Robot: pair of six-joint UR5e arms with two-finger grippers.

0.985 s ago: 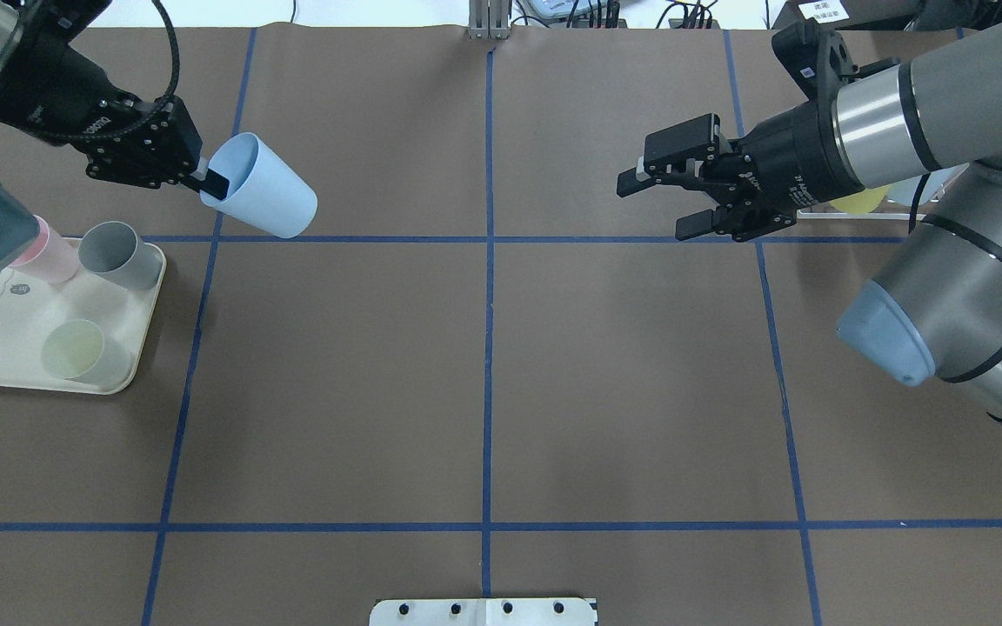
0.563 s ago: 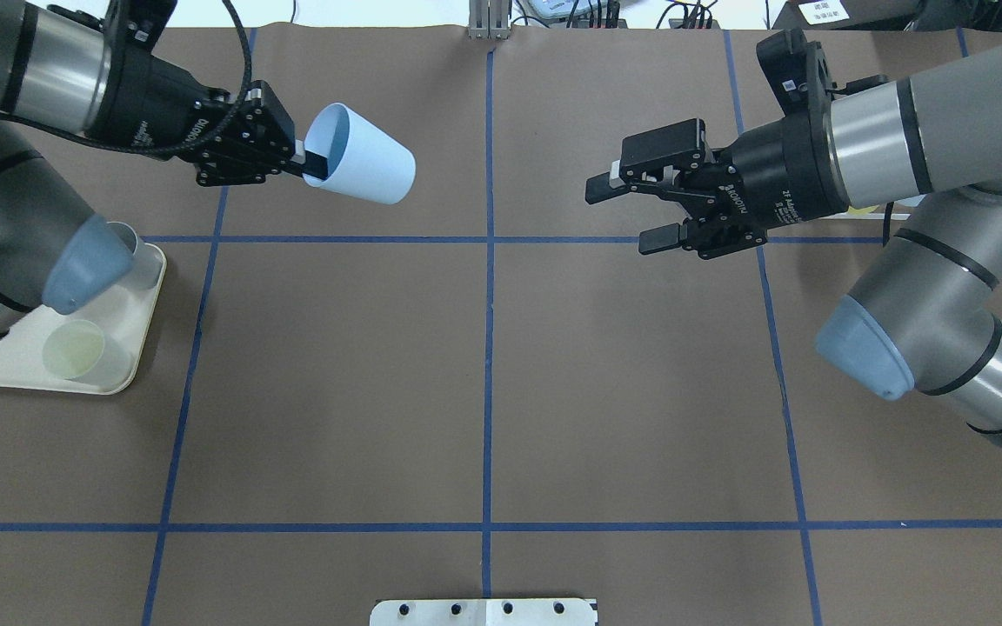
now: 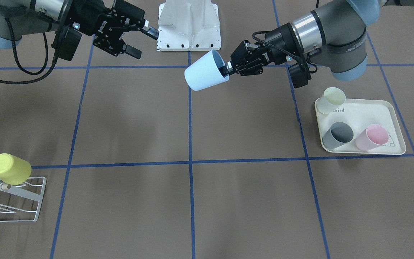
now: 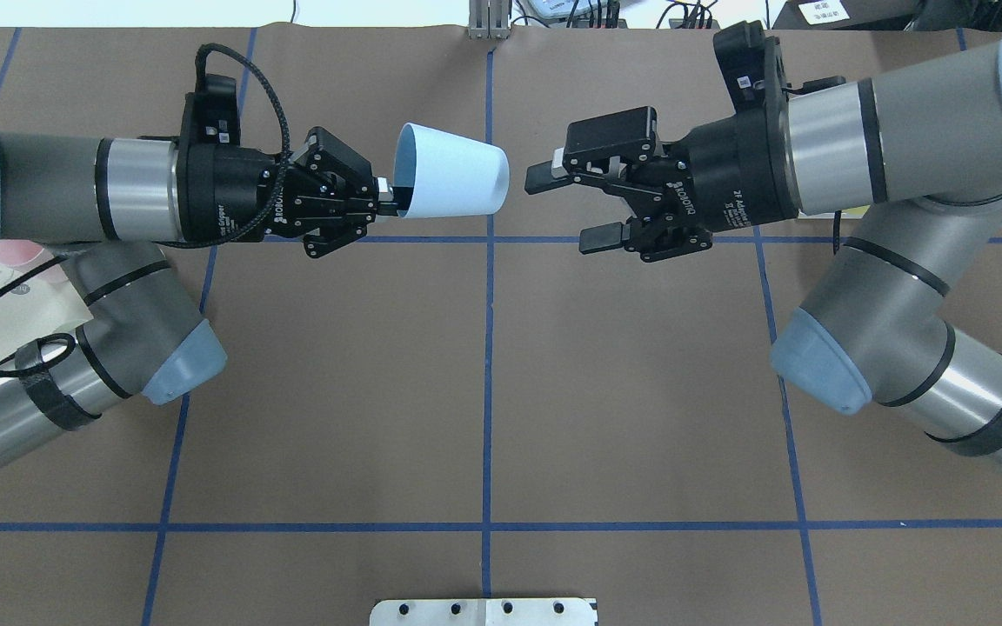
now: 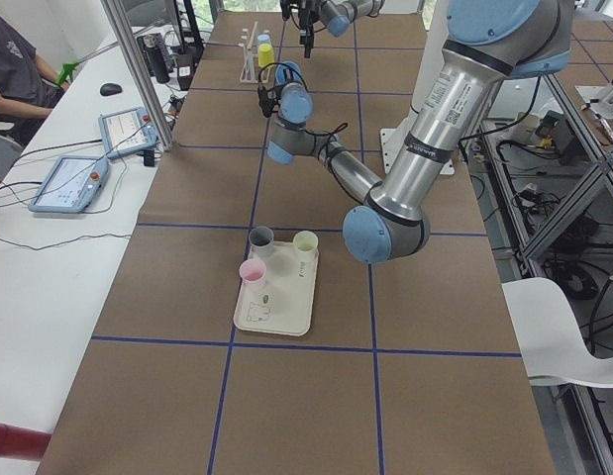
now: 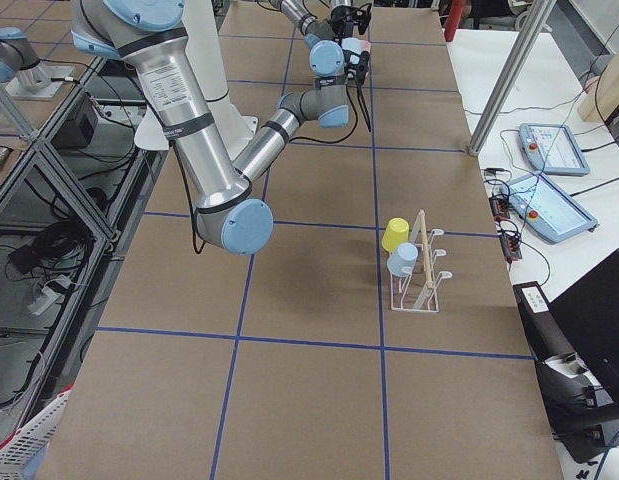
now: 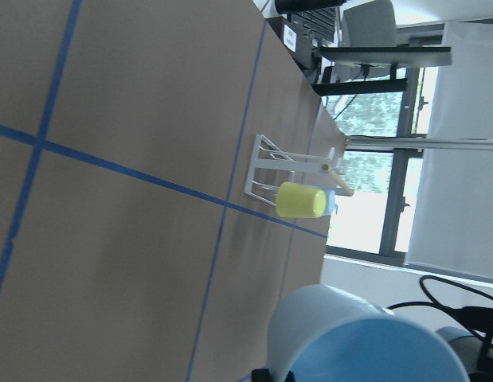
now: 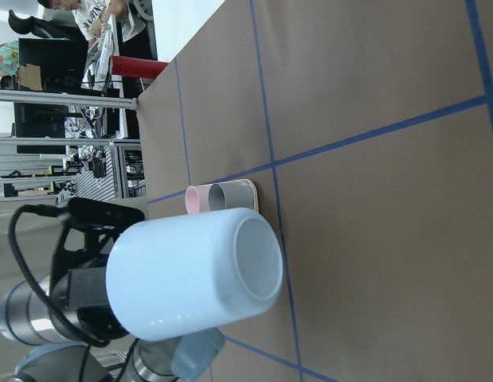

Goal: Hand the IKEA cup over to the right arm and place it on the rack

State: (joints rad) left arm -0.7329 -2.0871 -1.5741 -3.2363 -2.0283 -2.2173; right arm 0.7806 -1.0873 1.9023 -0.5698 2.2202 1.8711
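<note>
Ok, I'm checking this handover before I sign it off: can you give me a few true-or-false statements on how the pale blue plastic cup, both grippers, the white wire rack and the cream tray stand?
1. The left gripper holds the pale blue plastic cup at its rim. True.
2. The right gripper is shut on the cup's base. False: it is open and apart from the cup.
3. The cup hangs upright, mouth up. False: it lies sideways, base toward the right gripper.
4. A yellow cup sits on the white wire rack. True.
5. The cream tray holds two cups. False: three, a grey cup, a pink cup and a pale yellow cup.
</note>
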